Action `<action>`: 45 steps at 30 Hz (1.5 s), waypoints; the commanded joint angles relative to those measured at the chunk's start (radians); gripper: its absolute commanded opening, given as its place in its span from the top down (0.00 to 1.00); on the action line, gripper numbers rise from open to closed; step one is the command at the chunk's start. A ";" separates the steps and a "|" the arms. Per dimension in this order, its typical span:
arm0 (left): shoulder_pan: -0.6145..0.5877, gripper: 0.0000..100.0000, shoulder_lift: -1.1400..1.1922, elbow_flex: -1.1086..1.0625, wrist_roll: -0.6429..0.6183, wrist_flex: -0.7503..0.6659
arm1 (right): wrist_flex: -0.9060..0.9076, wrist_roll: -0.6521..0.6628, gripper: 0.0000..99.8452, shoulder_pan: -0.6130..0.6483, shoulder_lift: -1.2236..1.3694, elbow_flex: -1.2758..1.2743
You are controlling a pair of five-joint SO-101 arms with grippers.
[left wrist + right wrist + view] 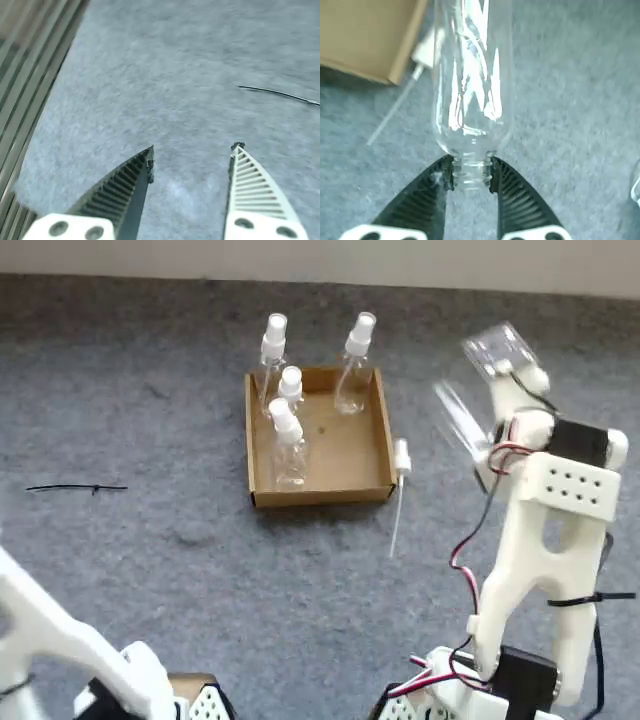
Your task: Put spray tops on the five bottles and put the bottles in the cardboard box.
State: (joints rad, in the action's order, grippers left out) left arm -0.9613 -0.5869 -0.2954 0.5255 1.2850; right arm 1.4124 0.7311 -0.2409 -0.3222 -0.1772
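High view: a shallow brown cardboard box (385, 440) sits on the grey felt table cover (150, 570). Four clear plastic bottles with white spray tops stand in the box. The far-left bottle (270, 360) is at the box's far left corner. The middle bottle (291, 386) is just nearer along the box's left wall. The near bottle (289, 450) stands right in front of that one; whether they touch, cannot tell. The far-right bottle (354, 370) is at the box's far right corner, apart from the other three.

A loose white spray top (402, 458) lies on the cover just outside the box's right wall. Its thin dip tube (396, 520) runs on past the box's near right corner. A thin black wire (80, 488) lies on the cover well to the left of the box.

The right arm (545, 540) stands to the right of the box, with its upper end blurred.

Right wrist view: the right gripper (470, 172) has its black fingers closed in on the bare threaded neck of the fifth clear bottle (470, 90), which has no top on. The fingers press the neck from both sides, and the bottle body points away from the gripper. The bottle is held above the cover, just right of the box's near right corner and the loose top.

Left wrist view: the left gripper (193, 149) is spread wide with nothing between its fingers. It is over bare cover, with the black wire beyond it.
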 commanded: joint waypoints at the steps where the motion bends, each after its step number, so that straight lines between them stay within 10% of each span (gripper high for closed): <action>1: 0.449 0.77 -0.211 0.022 -0.006 0.238 | -0.166 0.063 1.00 -0.073 0.012 -0.191; 5: 0.688 0.77 -0.248 0.021 -0.137 0.324 | -0.282 0.064 1.00 -0.077 0.122 -0.312; 12: 0.710 0.77 -0.216 0.019 -0.158 0.333 | -0.418 -0.120 0.99 -0.111 0.314 -0.364; 23: 0.667 0.77 -0.213 0.019 -0.157 0.327 | -0.188 -0.137 0.56 -0.113 0.199 -0.364; 33: 0.667 0.77 -0.217 0.019 -0.157 0.333 | -0.171 -0.436 0.56 0.240 0.033 -0.189; 45: 0.667 0.77 -0.219 -0.067 -0.157 0.325 | -0.151 -0.589 0.56 0.303 0.621 0.372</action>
State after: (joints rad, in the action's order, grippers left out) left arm -0.2785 -0.8094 -0.3199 0.3767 1.6134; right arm 1.2359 0.1603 0.0506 0.2041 0.0146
